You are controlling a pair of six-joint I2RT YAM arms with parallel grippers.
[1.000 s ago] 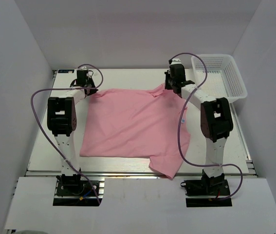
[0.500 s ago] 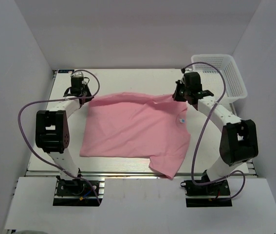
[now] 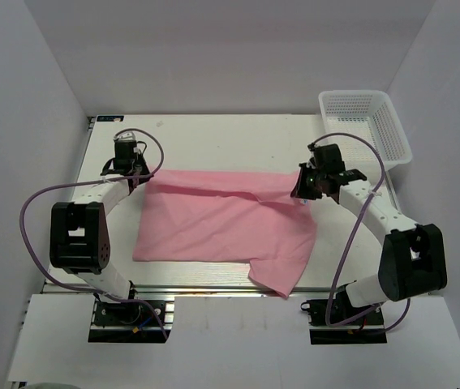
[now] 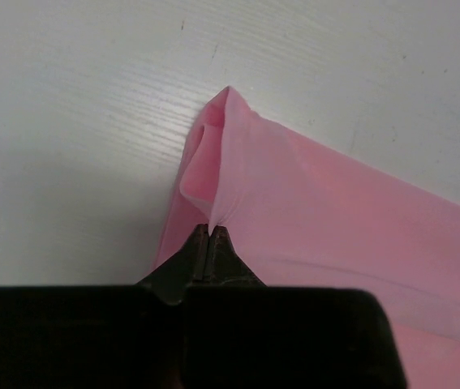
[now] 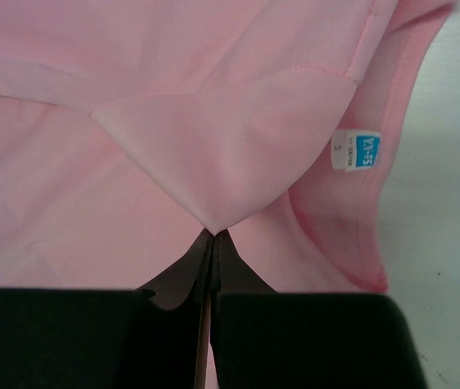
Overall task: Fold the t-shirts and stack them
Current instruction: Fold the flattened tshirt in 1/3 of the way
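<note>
The light-pink t-shirt (image 3: 221, 227) lies spread on the white table, its far edge lifted and partly folded toward the near side. My left gripper (image 3: 139, 172) is shut on the shirt's far left corner; the left wrist view shows its jaws (image 4: 210, 229) pinching a fold of pink cloth (image 4: 311, 203). My right gripper (image 3: 301, 191) is shut on the far right part near the collar; the right wrist view shows its jaws (image 5: 213, 233) pinching a point of cloth (image 5: 213, 154), with a blue size label (image 5: 355, 151) at the neckline. One sleeve (image 3: 277, 279) hangs over the table's near edge.
A white plastic mesh basket (image 3: 365, 126) stands at the far right corner of the table (image 3: 213, 142). Purple cables loop off both arms. White walls close in the left, right and far sides.
Both grippers have drawn the shirt's far edge toward the near side, folding it over the body. Both arms' elbows have swung outward, the right one far out to the right.
</note>
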